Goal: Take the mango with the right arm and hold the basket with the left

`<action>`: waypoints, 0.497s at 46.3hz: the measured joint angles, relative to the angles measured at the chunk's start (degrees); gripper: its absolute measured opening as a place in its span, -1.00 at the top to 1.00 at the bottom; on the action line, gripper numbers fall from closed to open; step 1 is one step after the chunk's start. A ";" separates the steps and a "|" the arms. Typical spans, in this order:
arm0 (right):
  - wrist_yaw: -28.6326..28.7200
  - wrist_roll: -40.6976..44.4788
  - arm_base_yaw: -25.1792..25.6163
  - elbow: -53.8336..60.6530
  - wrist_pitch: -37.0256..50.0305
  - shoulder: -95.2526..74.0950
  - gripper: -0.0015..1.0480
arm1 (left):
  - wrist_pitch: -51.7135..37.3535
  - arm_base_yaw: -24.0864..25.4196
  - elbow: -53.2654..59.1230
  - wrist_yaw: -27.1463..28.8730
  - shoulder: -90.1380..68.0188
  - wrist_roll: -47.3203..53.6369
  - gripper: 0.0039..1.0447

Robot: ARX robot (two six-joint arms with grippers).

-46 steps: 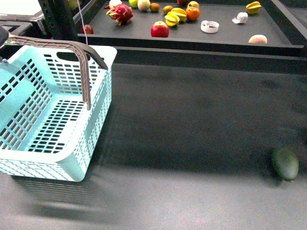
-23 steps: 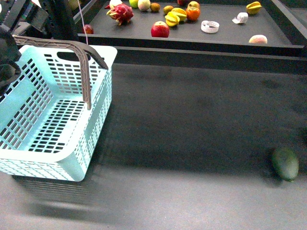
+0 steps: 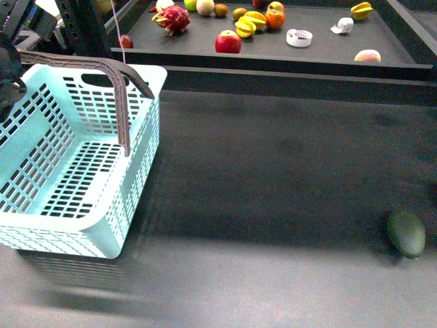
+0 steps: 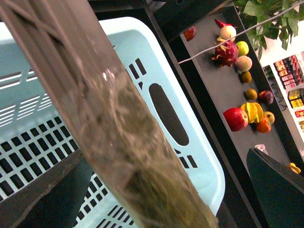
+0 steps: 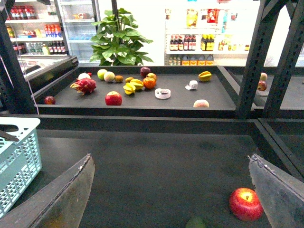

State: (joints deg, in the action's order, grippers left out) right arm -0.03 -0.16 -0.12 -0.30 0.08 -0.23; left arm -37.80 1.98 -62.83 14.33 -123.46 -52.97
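The turquoise basket (image 3: 75, 164) stands at the left of the dark table, one grey-brown handle (image 3: 102, 65) raised over it. My left gripper (image 3: 8, 72) hangs at the basket's far-left rim. In the left wrist view that handle (image 4: 109, 118) runs, blurred, between the open jaws of the left gripper (image 4: 166, 159), over the basket (image 4: 190, 156). My right gripper (image 5: 173, 166) is open and empty over bare table. I cannot single out the mango for sure; a yellow-orange oval fruit (image 3: 238, 13) lies beside the starfruits (image 3: 249, 24) on the back shelf.
A dark green fruit (image 3: 406, 234) lies at the table's right front. A red apple (image 5: 245, 203) sits close to one right finger (image 5: 280, 190). The raised shelf (image 3: 205, 55) holds a dragon fruit (image 3: 173, 18), a red apple (image 3: 227, 42) and other fruit.
My left arm has come into view at the basket's far-left rim by the handle. The basket and the fruit have not moved.
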 joint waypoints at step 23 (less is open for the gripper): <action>0.00 0.00 0.00 0.00 0.00 0.00 -0.85 | 0.90 -1.73 -0.02 -2.86 2.29 -5.95 0.81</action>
State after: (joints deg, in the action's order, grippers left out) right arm -0.03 -0.16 -0.12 -0.30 0.08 -0.23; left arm -36.91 0.25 -62.85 11.46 -121.16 -58.92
